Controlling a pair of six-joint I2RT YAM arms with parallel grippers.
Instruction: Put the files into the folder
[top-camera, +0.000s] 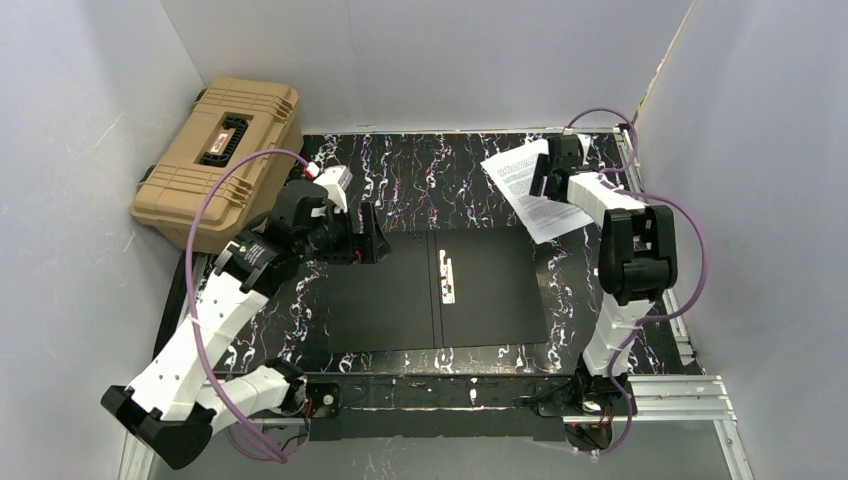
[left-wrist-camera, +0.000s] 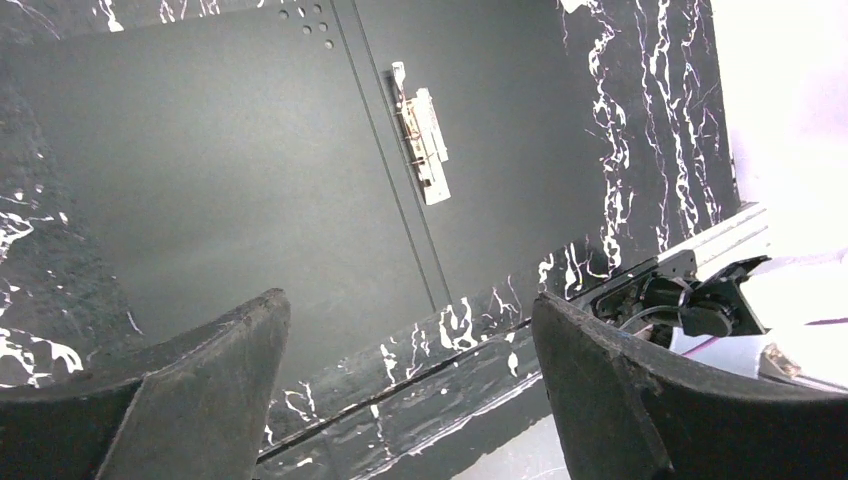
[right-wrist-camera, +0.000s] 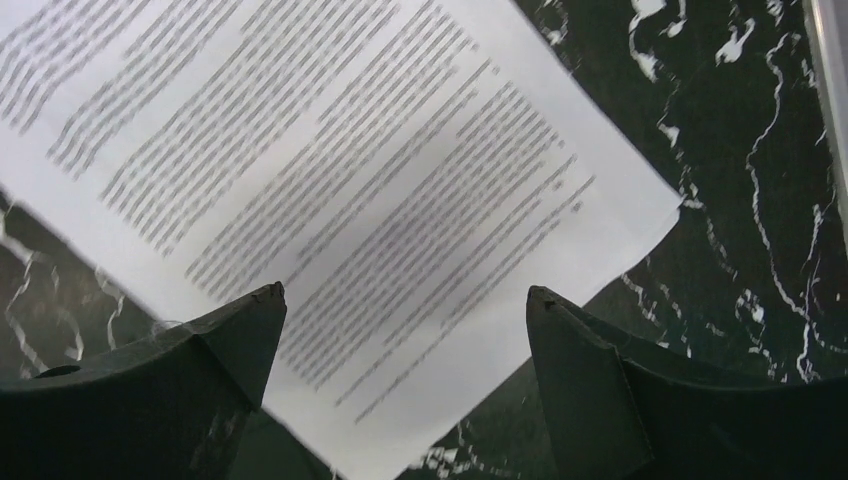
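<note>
Seeing the folder (top-camera: 400, 295) lying open and flat in the middle of the table (top-camera: 420, 170), black inside up, with a metal clip (top-camera: 446, 280) beside the centre fold. I have the left gripper (left-wrist-camera: 410, 296) at the folder's far left corner, fingers spread wide with nothing between them; its wrist view looks across the bare black inside to the clip. The files (top-camera: 515, 175) lie skewed at the far right of the table, printed side up, their near corner close to the folder's far right corner; I can't tell if they touch. The right gripper (right-wrist-camera: 405, 291) is over the files, jaws wide apart and holding nothing, with printed paper showing between the fingers. I can't tell whether the tips touch the sheet. A tan case (top-camera: 215, 160) sits far left, off the mat.
</note>
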